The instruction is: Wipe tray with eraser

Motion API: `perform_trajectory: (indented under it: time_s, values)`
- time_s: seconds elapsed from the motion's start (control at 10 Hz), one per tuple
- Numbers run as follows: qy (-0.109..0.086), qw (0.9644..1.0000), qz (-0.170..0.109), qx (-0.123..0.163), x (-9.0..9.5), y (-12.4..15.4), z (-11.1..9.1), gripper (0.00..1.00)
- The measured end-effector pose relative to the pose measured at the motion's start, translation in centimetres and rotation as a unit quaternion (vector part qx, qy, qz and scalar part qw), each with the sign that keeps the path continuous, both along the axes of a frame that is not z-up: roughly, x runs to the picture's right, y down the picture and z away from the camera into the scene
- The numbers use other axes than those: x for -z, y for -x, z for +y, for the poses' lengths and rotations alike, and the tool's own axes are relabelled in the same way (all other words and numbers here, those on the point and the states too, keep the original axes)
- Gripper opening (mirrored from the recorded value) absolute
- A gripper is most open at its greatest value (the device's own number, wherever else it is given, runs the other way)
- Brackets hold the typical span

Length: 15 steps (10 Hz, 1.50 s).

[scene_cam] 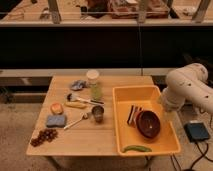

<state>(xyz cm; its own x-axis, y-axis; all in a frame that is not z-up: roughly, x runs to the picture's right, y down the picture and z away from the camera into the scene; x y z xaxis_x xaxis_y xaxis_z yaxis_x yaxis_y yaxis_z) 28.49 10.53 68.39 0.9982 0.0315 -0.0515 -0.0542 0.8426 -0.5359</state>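
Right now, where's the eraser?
Camera view: the eraser lies inside the tray, just left of the brown bowl; the pincer hangs at the tray's right rim.

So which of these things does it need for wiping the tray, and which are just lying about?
Job: tray, eraser, tool beside the tray's right rim.
Lying about: bowl and green pod in tray; sponge, brush, spoon, grapes on table.

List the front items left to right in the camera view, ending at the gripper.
grapes → sponge → cup → eraser → bowl → gripper, open, at the tray's right edge
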Motion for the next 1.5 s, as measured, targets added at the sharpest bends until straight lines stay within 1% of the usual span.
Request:
perform_trajectory:
  time_s: [0.2,0.3,0.4,0.5,0.6,0.7,0.8,0.9,1.0,1.1,1.2,1.3,1.4,1.5]
  values:
    - [-0.001,1.0000,-0.003,0.002,-0.1,0.0,-0.1,0.65]
    - [-0.013,0.9996,-0.017,0.019,-0.2,0.1,-0.8,0.65]
    - [-0.028,0.9978,-0.043,0.042,-0.4,0.1,-2.1,0.65]
    - [-0.044,0.9935,-0.080,0.068,-0.7,0.3,-3.4,0.65]
    - [-0.058,0.9830,-0.133,0.112,-1.1,1.0,-5.5,0.65]
    - [-0.055,0.9697,-0.180,0.156,-1.5,1.8,-6.9,0.65]
    - [-0.044,0.9578,-0.209,0.192,-1.6,2.5,-7.6,0.65]
    - [-0.033,0.9411,-0.244,0.232,-1.8,3.6,-8.5,0.65]
    - [-0.022,0.9225,-0.276,0.269,-1.8,4.4,-9.1,0.65]
    - [-0.018,0.9137,-0.290,0.284,-1.9,4.8,-9.4,0.65]
    - [-0.018,0.9076,-0.299,0.295,-1.9,5.1,-9.5,0.65]
    - [-0.030,0.9076,-0.300,0.292,-1.8,4.9,-9.3,0.65]
    - [-0.059,0.9046,-0.310,0.286,-1.7,4.9,-9.1,0.65]
    - [-0.091,0.8958,-0.323,0.291,-1.5,5.0,-9.0,0.65]
